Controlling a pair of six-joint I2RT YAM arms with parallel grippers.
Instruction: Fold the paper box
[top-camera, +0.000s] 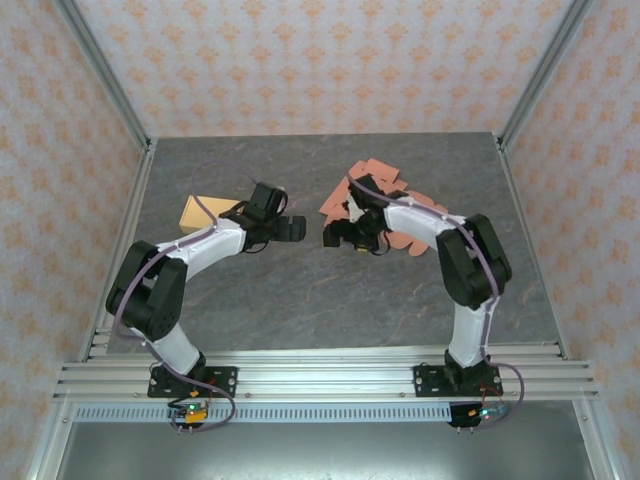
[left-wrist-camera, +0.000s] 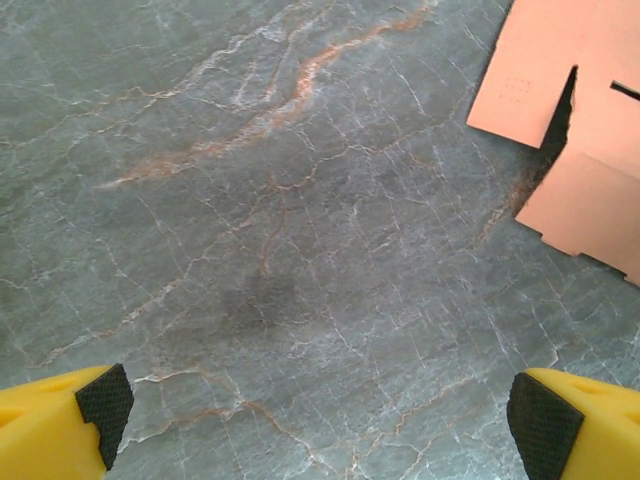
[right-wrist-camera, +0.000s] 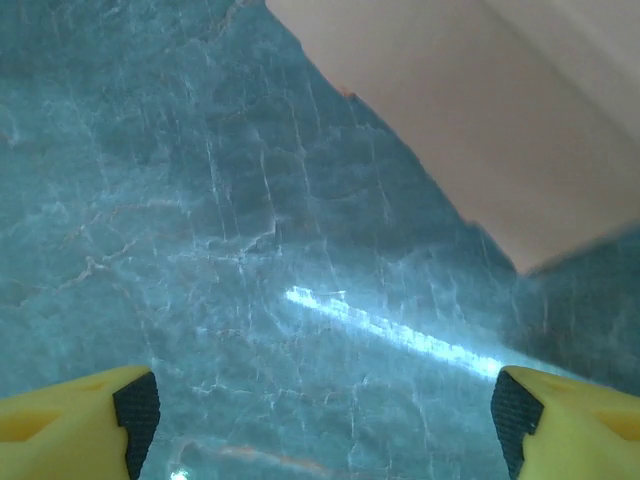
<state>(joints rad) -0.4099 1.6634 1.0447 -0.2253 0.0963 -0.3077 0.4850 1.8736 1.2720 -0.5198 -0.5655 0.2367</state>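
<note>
A flat pink paper box blank (top-camera: 380, 178) lies right of centre at the far side of the grey marble table (top-camera: 300, 300), running diagonally toward the near right. The right arm (top-camera: 440, 225) hides its middle. The left gripper (top-camera: 292, 228) and right gripper (top-camera: 330, 236) face each other above bare table, jaws wide apart and empty. A tan folded box (top-camera: 203, 212) sits partly hidden behind the left arm (top-camera: 200, 245).

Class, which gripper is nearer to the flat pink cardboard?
Right. The right gripper hangs at the left edge of the flat pink cardboard; the left gripper sits further left, apart from it.
</note>
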